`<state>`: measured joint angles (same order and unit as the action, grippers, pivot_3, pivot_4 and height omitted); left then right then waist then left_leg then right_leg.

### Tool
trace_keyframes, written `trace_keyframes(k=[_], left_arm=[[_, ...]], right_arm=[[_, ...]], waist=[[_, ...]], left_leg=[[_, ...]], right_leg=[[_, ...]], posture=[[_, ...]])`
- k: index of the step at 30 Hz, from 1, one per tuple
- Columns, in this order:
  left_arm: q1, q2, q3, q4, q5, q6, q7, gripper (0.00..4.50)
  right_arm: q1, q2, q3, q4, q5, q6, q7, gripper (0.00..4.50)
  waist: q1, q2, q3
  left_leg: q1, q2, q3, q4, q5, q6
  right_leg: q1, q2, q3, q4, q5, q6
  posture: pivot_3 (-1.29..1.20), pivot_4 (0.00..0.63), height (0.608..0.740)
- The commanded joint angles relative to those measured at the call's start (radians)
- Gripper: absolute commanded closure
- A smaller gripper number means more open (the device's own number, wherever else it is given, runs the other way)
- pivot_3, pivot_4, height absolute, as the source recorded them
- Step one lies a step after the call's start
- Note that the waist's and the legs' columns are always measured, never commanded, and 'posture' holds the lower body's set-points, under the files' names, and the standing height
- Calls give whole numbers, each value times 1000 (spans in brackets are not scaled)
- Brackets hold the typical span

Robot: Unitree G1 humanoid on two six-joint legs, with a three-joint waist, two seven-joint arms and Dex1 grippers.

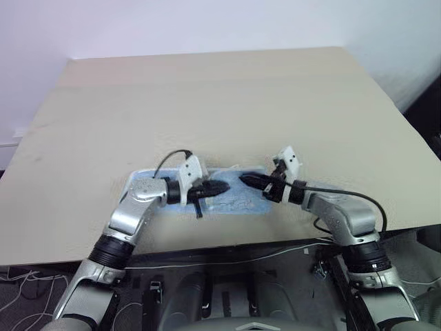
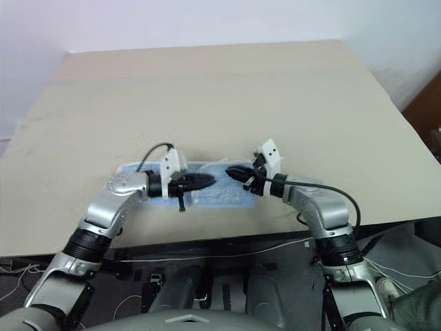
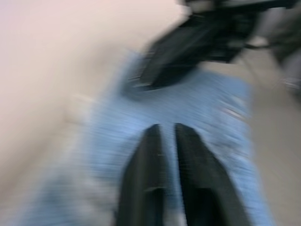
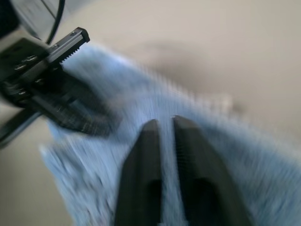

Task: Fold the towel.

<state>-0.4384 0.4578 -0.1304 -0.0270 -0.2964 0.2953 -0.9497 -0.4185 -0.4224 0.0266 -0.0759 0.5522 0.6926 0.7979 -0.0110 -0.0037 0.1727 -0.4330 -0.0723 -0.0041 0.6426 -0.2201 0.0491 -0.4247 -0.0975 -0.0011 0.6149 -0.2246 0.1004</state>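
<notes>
Towel (image 1: 238, 201): light blue, lying flat as a narrow band in the lower middle of the head views, close to the table's near edge; looks already folded into a strip, long side running left to right.
Table (image 1: 207, 103): pale beige top; the far half bare.
Left gripper (image 1: 219, 187): low over the towel's left-of-centre part, pointing toward the middle of the frame, nearly level.
Left jaws: a narrow slit visible between the two black fingers (image 3: 146, 179) in the left wrist view; blue cloth seen through the gap and below, nothing pinched.
Right gripper (image 1: 248, 181): mirrored on the right-of-centre part, tip aimed inward at the other gripper, the two tips near but apart.
Right jaws: likewise parted by a thin gap in the right wrist view, fingers (image 4: 143, 174) above the terry surface, empty.
Contact: cannot tell whether either fingertip touches the cloth.
Reason for pose: both tips over the strip's middle, probably at the end of bringing cloth inward or pressing a crease.
Stage: judged mid-task, at least one fold seemingly in place.
Next need: probably a fresh hold on one short end to carry it across.
Risk: towel lying near the table edge; a drag toward the bottom of the frame could pull it off.
</notes>
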Motion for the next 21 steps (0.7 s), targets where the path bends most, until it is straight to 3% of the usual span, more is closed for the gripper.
trace_keyframes(k=[1, 9, 14, 21], left_arm=[[10, 45, 106, -149, -118, 85, 0, 2557], [89, 271, 419, -218, -348, 358, 20, 2], [262, 308, 617, -337, -489, 521, 106, 2], [549, 305, 893, -450, -689, 805, 302, 2]], right_arm=[[-24, -30, -14, -42, 26, 8, 42, 2622], [-72, -91, 71, -65, 0, -8, 155, 24], [-119, -91, 100, -44, -16, -33, 205, 24], [-171, -76, 185, 59, -152, -185, 244, 24]], waist=[[0, 0, 0], [-4, 0, 0], [-3, 0, 1], [0, 0, 1]], left_leg=[[0, 0, 0, 0, 0, 0], [-4, 0, 0, 0, 0, 0], [-4, 0, 0, 0, 0, 0], [-4, 0, 0, -1, 0, 0]], right_leg=[[0, 0, 0, 0, 0, 0], [-3, 0, 0, 1, 0, -1], [-5, 0, 0, -1, 0, -1], [-5, 0, 0, 0, -2, -3]], posture=[[0, 150, 740], [0, 150, 740], [0, 150, 740], [0, 150, 740]])
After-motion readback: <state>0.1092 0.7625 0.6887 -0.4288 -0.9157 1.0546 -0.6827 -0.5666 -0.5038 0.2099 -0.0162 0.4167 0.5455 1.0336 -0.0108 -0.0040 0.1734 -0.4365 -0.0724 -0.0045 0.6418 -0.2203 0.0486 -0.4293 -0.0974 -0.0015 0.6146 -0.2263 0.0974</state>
